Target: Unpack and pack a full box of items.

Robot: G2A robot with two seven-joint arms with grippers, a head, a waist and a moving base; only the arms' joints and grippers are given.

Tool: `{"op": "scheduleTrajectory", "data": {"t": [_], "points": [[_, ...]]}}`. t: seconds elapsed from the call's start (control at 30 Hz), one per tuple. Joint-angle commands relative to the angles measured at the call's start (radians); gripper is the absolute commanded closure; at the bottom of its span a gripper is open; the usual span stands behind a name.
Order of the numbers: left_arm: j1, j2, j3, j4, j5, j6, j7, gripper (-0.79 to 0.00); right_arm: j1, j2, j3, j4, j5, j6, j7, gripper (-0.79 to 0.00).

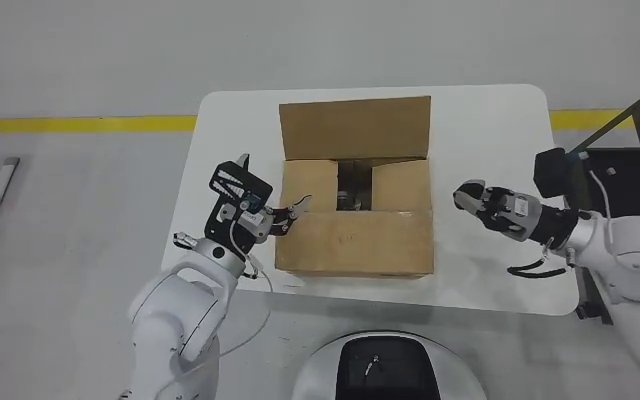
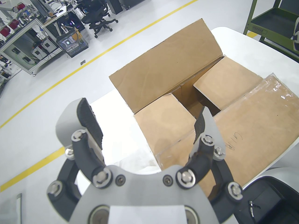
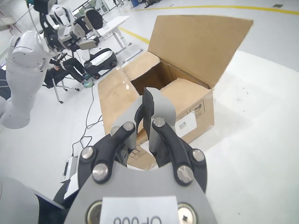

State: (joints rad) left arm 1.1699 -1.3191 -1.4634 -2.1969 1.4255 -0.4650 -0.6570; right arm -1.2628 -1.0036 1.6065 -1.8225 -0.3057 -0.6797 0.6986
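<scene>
White table [image 1: 480, 130] | box [image 1: 355, 245] half-shut | left end effector [image 1: 297, 214] wide, right end effector [image 1: 462, 194] pinched empty | might snag flap [image 1: 310, 185], shove box

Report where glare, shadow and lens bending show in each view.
Left wrist view: glare glints off the clear tape on the box. Right wrist view: that tape shines there too, and the yellow floor line bows, a wide-lens bend. Top view: the light is even and soft, and the inside of the box between the flaps lies in deep shadow.
</scene>
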Motion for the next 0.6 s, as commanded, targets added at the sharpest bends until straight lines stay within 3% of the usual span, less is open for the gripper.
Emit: {"op": "scheduleTrajectory", "data": {"t": [0.0,0.57], "points": [[0.0,0.0,0.0,0.0,0.0,0.0,0.0,-0.785,0.013,0.001,-0.018,0.011,0.016,0.034,0.02,-0.237],[0.0,0.0,0.0,0.0,0.0,0.0,0.0,-0.785,0.121,0.008,-0.152,0.074,0.072,0.107,0.175,-0.299]]}}
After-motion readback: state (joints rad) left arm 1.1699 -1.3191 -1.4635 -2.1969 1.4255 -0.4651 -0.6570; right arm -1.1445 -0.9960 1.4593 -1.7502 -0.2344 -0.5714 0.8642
